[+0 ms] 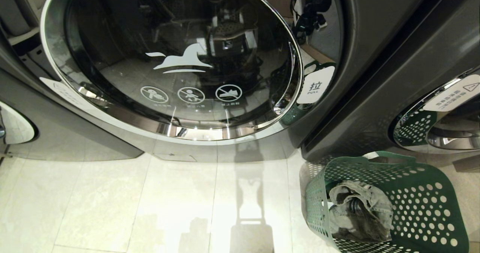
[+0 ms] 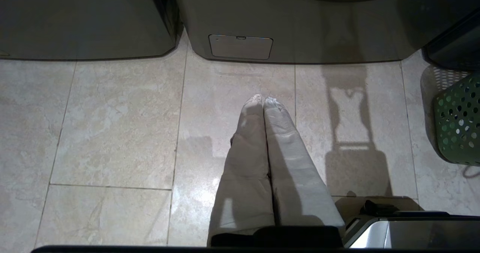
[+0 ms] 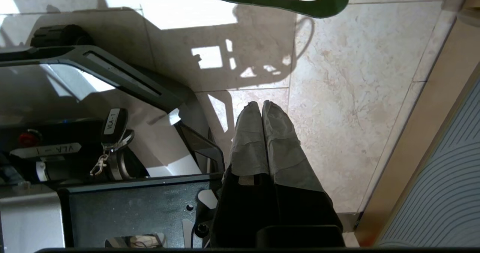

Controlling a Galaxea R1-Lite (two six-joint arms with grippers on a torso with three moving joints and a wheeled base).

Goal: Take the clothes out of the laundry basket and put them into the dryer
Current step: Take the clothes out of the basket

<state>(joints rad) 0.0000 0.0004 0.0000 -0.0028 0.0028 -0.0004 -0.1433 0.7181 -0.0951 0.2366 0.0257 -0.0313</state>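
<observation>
Head view of a dryer (image 1: 375,58) front with its round glass door (image 1: 176,58) closed; a white label reading "PULL" (image 1: 315,85) sits just beside the door's right rim, and three round warning symbols (image 1: 191,94) run across the lower glass. The pale tiled floor (image 1: 112,200) extends in front of the machine. A green perforated laundry basket (image 1: 420,204) stands on the floor at the lower right, near the foot of the dryer and below a second drum door (image 1: 442,122) at the right edge. Inside the basket, against its left wall, lies a crumpled grey-green garment (image 1: 360,211); no clothes lie on the floor. Neither arm appears in the head view. Left wrist view: the left gripper (image 2: 263,100), its fingers wrapped in pale covering, hangs above the floor tiles with the fingertips pressed together and nothing between them; an access panel (image 2: 240,47) in the dryer's base lies beyond it, and the basket wall shows at the side. Right wrist view: the right gripper (image 3: 261,105), likewise closed and empty, hangs over the floor beside the robot's base (image 3: 112,140), with the basket rim (image 3: 285,2) beyond it.
</observation>
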